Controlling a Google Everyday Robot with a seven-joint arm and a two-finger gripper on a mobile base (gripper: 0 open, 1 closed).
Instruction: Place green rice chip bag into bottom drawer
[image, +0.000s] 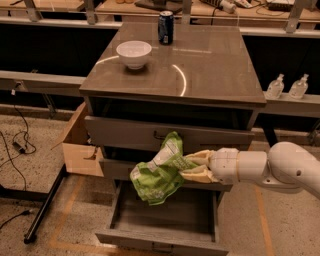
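Counts: 1 end effector (187, 168), in front of the middle drawer (114, 169), clamped on 1 green rice chip bag (156, 179). 3 drawers: top drawer (125, 134), middle drawer, bottom drawer (200, 221). On the worktop (215, 65): 1 white bowl (133, 53), 1 can (165, 27). Right: 2 clear bottles (274, 87) (299, 86). Left: 1 cardboard box (80, 152).
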